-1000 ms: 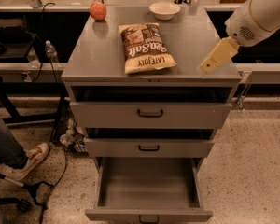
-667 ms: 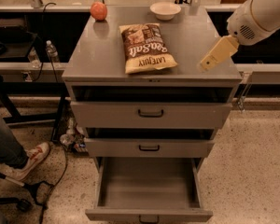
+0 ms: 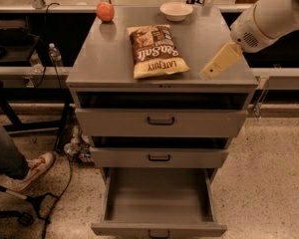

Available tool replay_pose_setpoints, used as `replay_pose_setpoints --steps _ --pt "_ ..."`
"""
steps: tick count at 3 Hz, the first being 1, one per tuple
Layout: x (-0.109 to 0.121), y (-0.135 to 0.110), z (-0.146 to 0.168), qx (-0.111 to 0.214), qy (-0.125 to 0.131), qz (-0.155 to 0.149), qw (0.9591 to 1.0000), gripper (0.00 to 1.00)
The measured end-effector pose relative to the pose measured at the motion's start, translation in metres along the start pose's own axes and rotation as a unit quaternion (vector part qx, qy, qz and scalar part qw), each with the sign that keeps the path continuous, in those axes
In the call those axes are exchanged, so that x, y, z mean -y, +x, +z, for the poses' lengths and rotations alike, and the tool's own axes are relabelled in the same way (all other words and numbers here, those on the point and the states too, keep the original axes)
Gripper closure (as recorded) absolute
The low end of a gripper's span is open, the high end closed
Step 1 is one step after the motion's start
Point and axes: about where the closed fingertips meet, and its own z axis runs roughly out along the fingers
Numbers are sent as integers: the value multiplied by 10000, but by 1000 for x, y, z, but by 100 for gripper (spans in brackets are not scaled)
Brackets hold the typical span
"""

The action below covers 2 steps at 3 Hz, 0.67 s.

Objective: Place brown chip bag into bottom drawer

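The brown chip bag (image 3: 156, 51) lies flat on the grey cabinet top (image 3: 104, 59), dark brown with "Sea Salt" lettering and cream ends. The bottom drawer (image 3: 159, 195) is pulled out and its inside shows nothing in it. My gripper (image 3: 219, 62), cream-coloured on a white arm, hovers over the right part of the cabinet top, to the right of the bag and apart from it. It holds nothing that I can see.
An orange-red fruit (image 3: 105, 11) and a white bowl (image 3: 176, 10) sit at the back of the cabinet top. The two upper drawers (image 3: 160, 121) are slightly out. A person's leg and shoe (image 3: 32, 168) and cables are on the floor at left.
My gripper has moved a little to the left and down, closer to the chip bag. The bag and drawers have not moved.
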Motion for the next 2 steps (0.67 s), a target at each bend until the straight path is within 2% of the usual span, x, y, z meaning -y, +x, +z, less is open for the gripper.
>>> replay_pose_setpoints --steps 1,2 --pt "-12 -22 45 246 -266 237 9991 0" --pt "-21 -39 77 407 -364 526 9971 0"
